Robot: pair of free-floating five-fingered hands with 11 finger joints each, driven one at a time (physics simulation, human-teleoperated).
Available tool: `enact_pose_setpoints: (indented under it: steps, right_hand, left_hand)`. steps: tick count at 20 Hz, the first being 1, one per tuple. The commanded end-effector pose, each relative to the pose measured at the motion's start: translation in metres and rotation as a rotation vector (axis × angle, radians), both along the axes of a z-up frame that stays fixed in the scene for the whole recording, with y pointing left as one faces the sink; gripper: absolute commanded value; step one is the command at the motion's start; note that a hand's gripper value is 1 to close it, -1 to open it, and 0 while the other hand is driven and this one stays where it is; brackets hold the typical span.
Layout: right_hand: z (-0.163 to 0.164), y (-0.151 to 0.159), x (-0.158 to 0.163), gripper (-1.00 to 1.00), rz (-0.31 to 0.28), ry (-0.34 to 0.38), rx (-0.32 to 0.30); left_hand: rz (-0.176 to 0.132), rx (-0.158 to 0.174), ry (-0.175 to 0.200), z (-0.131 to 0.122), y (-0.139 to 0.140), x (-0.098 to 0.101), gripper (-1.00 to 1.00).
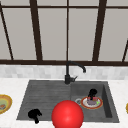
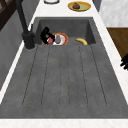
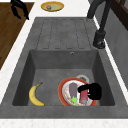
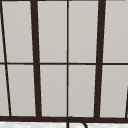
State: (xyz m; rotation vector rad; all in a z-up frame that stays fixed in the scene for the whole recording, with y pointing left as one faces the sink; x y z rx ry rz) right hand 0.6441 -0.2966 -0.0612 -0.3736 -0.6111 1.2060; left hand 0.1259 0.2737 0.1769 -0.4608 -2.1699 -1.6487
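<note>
The red-rimmed plate (image 3: 65,94) lies flat in the sink basin (image 3: 50,75), towards the tap side, with a purple piece of food (image 3: 73,89), a reddish piece (image 3: 84,96) and a green bit (image 3: 74,100) on it. The right hand (image 3: 93,91) is low over the plate's tap-side edge, its fingers curled round the reddish piece. That piece stands roughly upright between the fingers; its long axis is hard to tell. A banana (image 3: 35,95) lies on the basin floor well apart from the plate, its curve running along the basin's left-to-right line. The left hand (image 1: 34,114) hangs at the front edge of the draining board (image 1: 45,97), fingers loosely curled, holding nothing. A red ball (image 1: 67,115) sits in the front view's foreground.
</note>
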Motion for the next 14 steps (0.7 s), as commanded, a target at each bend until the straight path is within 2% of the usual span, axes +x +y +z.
enact_pose_setpoints:
  steps: [1, 5, 11, 14]
  right_hand:
    - [0.011, 0.000, -0.009, -1.00, 0.000, -0.015, 0.000]
    - [0.039, 0.004, -0.026, -1.00, 0.046, 0.100, -0.003]
    - [0.086, 0.006, -0.039, -1.00, 0.073, 0.103, -0.046]
    - [0.106, 0.009, -0.056, -1.00, 0.084, 0.107, -0.065]
  left_hand:
    - [0.000, 0.000, 0.000, 0.000, 0.000, 0.000, 0.00]
    - [0.000, 0.000, 0.000, 0.000, 0.000, 0.000, 0.00]
    - [0.000, 0.000, 0.000, 0.000, 0.000, 0.000, 0.00]
    - [0.000, 0.000, 0.000, 0.000, 0.000, 0.000, 0.00]
